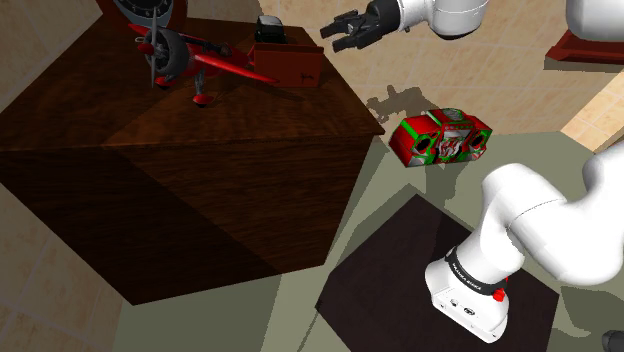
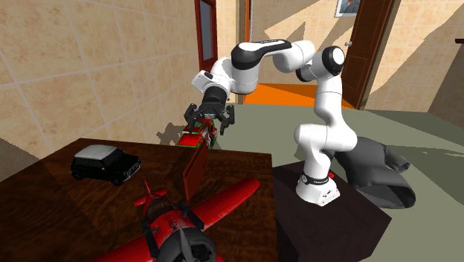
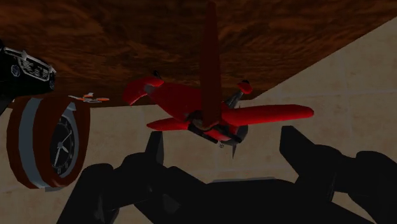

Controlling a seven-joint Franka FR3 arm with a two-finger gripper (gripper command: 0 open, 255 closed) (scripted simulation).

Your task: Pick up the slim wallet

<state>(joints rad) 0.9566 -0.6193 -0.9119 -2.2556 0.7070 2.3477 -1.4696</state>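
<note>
End effector point(image 1: 343, 30), matte black, fingers spread apart, hovers clear of the slim wallet point(image 1: 290, 65). It's a flat reddish-brown slab, upright on the dark wood-grain desk point(image 1: 150, 200) beside a glossy red toy plane point(image 1: 200, 55).

One red toy plane point(image 3: 172, 98), one black toy car point(image 2: 105, 164), one brown wallet point(image 2: 197, 173), one round clock point(image 3: 48, 143), one red-and-green radio point(image 1: 445, 138).

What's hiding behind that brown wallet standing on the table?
From the shoulder view, a black toy car peeks over the wallet. The car's lower part is covered by the wallet.
</note>
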